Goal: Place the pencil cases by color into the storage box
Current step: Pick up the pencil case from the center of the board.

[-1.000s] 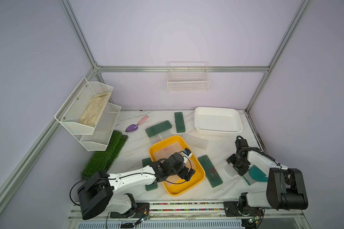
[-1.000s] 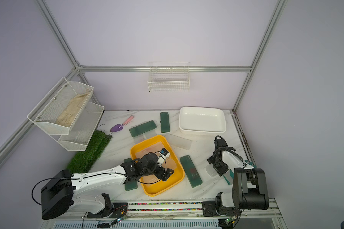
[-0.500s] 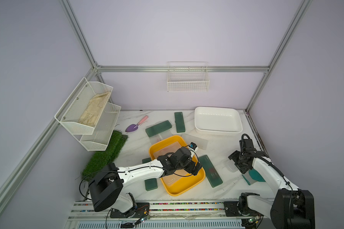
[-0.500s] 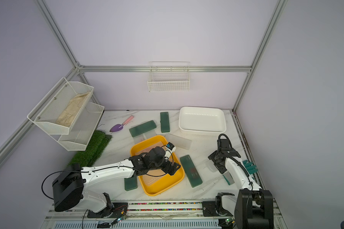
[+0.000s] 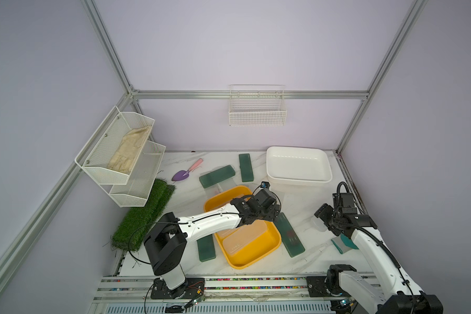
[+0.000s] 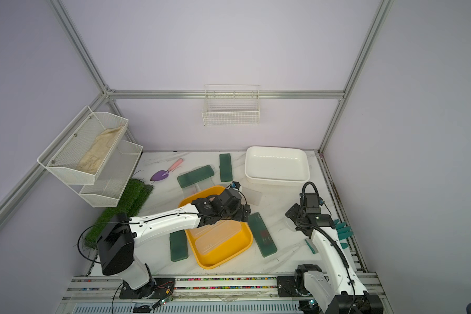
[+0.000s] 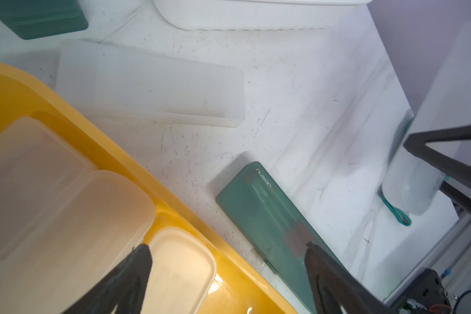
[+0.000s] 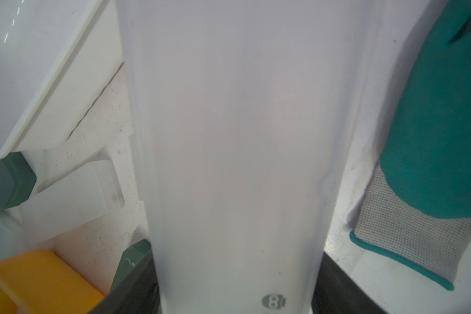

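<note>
The yellow storage box (image 5: 268, 243) holds three frosted pencil cases (image 5: 242, 236), also in the left wrist view (image 7: 65, 195). My left gripper (image 5: 273, 214) (image 7: 227, 251) hangs open over the box's right rim, with nothing between its fingers. Just beyond that rim lies a dark green case (image 5: 288, 233) (image 7: 269, 217). My right gripper (image 5: 323, 220) (image 8: 235, 285) is shut on a frosted case (image 8: 242, 136), which fills the right wrist view. Further green cases lie left of the box (image 5: 206, 247) and at the back (image 5: 217, 176) (image 5: 245, 167). Another frosted case (image 6: 252, 195) (image 7: 147, 84) lies behind the box.
A white tub (image 5: 299, 178) stands at the back right. A teal glove (image 8: 433, 136) (image 6: 343, 231) lies by the right arm. A purple trowel (image 5: 181, 175), a grass mat (image 5: 144, 214) and a wire rack (image 5: 120, 160) are on the left side.
My left gripper has moved toward the back, over the yellow box's right rim. The right arm has straightened and lifted, still gripping the frosted case.
</note>
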Motion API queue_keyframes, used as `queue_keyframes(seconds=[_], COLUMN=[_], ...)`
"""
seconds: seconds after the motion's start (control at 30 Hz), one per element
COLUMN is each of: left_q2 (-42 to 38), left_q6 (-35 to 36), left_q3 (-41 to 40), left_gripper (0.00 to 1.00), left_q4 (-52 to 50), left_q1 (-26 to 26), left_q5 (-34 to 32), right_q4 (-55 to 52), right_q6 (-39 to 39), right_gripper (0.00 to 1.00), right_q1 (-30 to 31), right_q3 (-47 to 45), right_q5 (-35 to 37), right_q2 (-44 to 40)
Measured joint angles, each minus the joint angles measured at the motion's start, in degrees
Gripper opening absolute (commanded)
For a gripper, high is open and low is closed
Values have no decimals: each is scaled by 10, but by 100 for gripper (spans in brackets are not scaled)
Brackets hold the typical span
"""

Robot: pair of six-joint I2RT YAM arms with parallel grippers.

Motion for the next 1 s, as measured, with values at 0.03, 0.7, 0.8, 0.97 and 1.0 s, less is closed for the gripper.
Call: queue_keyframes(seconds=[0.03,0.7,0.8,0.97,1.0], left_q2=[10,160,172,196,202], left_q6=[-14,-181,-190,-213,-218], left_q3=[14,158,171,195,201], left_gripper=[84,58,54,48,45], left_q4=[-12,-148,-149,-150,-150], left_q1=[6,102,112,129,133], left_q5=[-4,-39,-40,-35,-33], right_q4=[0,5,5,5,5], right_q6=[-4,-65,-70,-75,-77], right_gripper=[58,57,57,57,57], right_q1=[5,106,107,110,110], right_q3=[3,41,42,42,42], right_q5=[1,20,16,7,5], right_q2=[-7,-79,-79,-79,-79])
